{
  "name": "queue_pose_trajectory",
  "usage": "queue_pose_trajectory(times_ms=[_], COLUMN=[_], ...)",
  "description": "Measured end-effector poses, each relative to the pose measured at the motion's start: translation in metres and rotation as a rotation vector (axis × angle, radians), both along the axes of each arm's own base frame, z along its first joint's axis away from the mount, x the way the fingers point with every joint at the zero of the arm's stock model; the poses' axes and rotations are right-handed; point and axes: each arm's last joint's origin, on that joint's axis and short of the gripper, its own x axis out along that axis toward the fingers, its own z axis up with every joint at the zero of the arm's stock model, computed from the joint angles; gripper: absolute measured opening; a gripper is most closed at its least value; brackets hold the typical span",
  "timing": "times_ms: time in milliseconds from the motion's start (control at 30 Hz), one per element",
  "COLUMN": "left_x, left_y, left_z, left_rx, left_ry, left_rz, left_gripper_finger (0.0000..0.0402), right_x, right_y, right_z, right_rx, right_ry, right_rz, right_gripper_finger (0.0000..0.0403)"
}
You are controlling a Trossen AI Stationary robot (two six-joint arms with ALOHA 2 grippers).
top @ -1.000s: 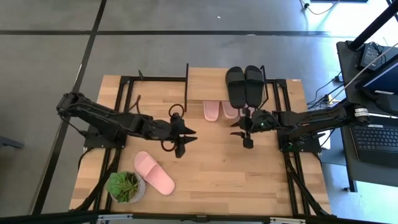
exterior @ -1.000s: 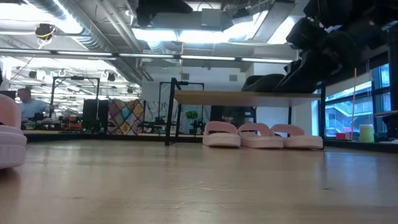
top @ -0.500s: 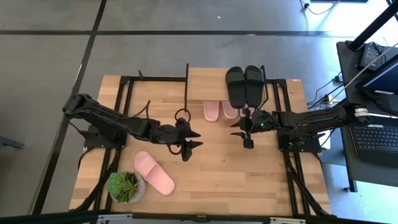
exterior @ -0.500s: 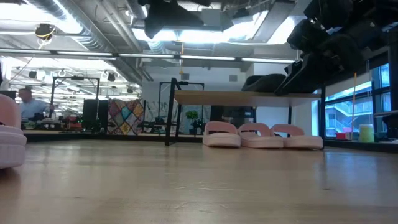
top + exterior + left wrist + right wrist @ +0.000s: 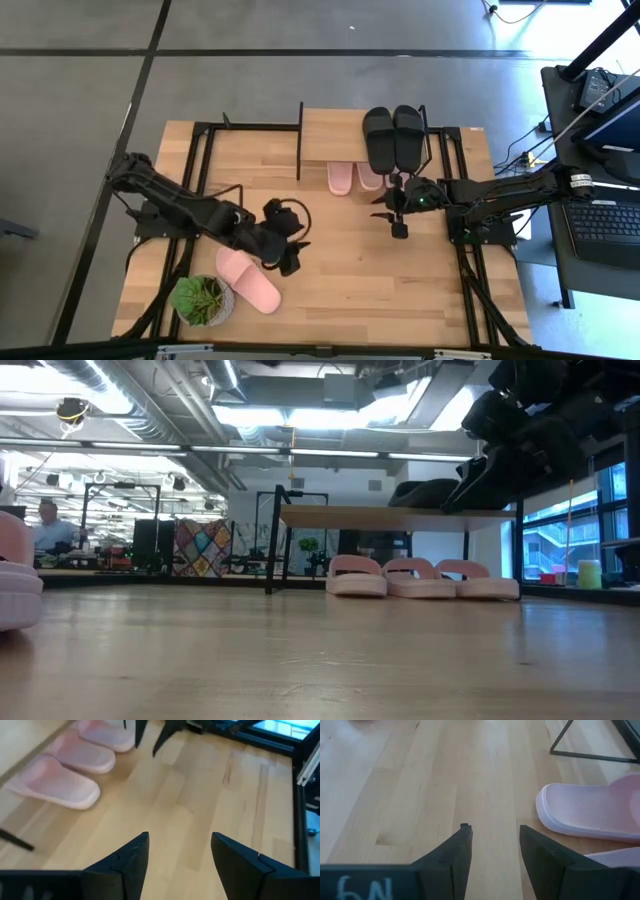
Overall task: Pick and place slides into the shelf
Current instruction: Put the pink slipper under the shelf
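High view: shelf (image 5: 335, 133) stands at the far middle of the table (image 5: 430, 285). 2 black slides (image 5: 393, 138) lie side by side on its plank top, toward the right end. Pink slides (image 5: 352, 177) poke out from under the plank. 1 more pink slide (image 5: 248, 277) lies alone near the front left, just beside a potted plant (image 5: 200, 298). Left gripper (image 5: 292, 255) hangs over bare wood just right of that lone slide, apart from it. Right gripper (image 5: 397, 218) hangs just in front of the shelf's right half, near the slides under it.

Low view: 3 pink slides (image 5: 421, 577) sit in a row on the table under the shelf plank (image 5: 400, 517), touching or nearly so. The lone pink slide (image 5: 15, 570) shows at the left edge. The right arm (image 5: 535, 430) fills the upper right. A person sits far off in the room at left.

Left wrist view: left fingers (image 5: 131, 862) spread apart, nothing between them, bare wood below. 3 pink slides (image 5: 70, 765) lie ahead.

Right wrist view: right fingers (image 5: 457, 855) parted, empty, over bare wood. A pink slide (image 5: 592, 812) lies just beside them, not touched.
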Motion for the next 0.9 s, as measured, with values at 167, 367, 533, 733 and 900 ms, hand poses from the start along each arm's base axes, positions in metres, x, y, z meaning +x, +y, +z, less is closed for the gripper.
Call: queue_pose_trajectory(times_ms=[167, 367, 533, 733, 900], left_x=[0.003, 0.006, -0.002, -0.006, 0.000], left_y=[-0.015, -0.033, -0.046, -0.055, -0.060], left_z=[-0.004, -0.032, -0.053, -0.076, -0.096], left_rx=[-0.030, -0.190, -0.319, -0.378, -0.356], left_ry=[0.199, 0.504, 0.728, 0.934, 0.990], left_rz=[0.061, 0.164, 0.316, 0.491, 0.534], left_gripper_finger=[0.0204, 0.0204, 0.0204, 0.0204, 0.0204], right_x=[0.001, 0.002, 0.004, 0.012, 0.020], right_y=[-0.001, -0.004, -0.004, -0.005, -0.005], right_z=[0.002, 0.003, -0.001, -0.011, -0.018], right_rx=[-0.020, -0.021, -0.041, -0.057, -0.078], right_ry=[-0.027, -0.034, -0.011, 0.015, 0.010], right_rz=[0.006, -0.005, 0.008, 0.020, 0.035], right_gripper_finger=[0.0165, 0.0165, 0.0165, 0.0165, 0.0165])
